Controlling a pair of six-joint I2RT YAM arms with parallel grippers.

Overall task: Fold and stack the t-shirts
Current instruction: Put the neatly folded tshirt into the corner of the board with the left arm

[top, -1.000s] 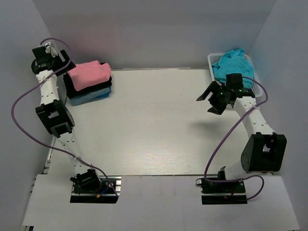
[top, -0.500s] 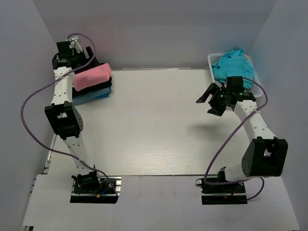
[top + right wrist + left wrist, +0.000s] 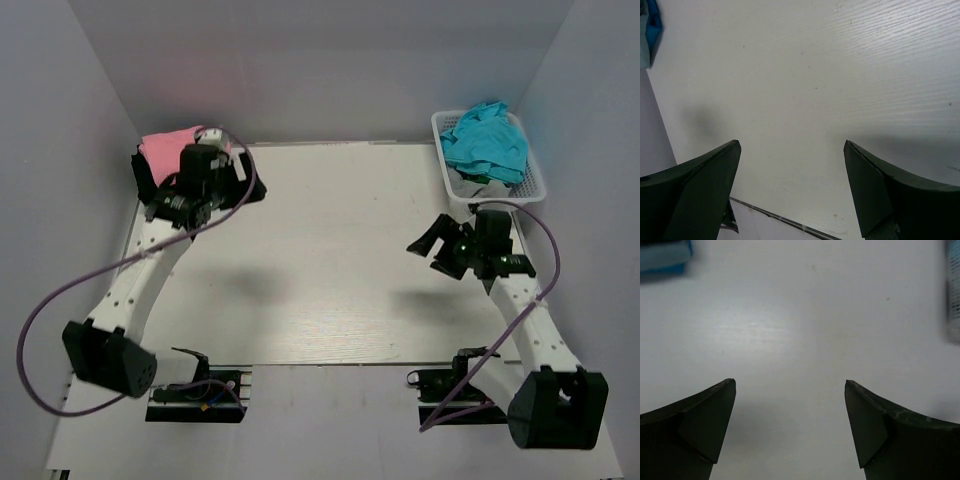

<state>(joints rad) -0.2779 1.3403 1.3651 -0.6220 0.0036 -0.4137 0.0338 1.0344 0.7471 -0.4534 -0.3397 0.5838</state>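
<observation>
A stack of folded t-shirts sits at the table's far left corner, with the salmon-pink shirt [image 3: 163, 147] on top and a black one [image 3: 146, 172] under it. My left arm hides most of the stack. A blue edge of the stack [image 3: 664, 256] shows in the left wrist view. A teal shirt [image 3: 487, 142] lies crumpled in the white basket [image 3: 535, 185]. My left gripper [image 3: 243, 180] [image 3: 790, 382] is open and empty, just right of the stack, over bare table. My right gripper [image 3: 430, 252] [image 3: 790, 142] is open and empty, in front of the basket.
The white table [image 3: 330, 260] lies between the two grippers. The basket's edge [image 3: 954, 290] shows blurred at the right of the left wrist view. The table's front edge [image 3: 775, 216] shows in the right wrist view. Grey walls close in the left, back and right.
My left arm has swung from the back left corner, over the stack, out to the stack's right side. My right gripper has drawn back from the basket toward the front. Both stayed open.
</observation>
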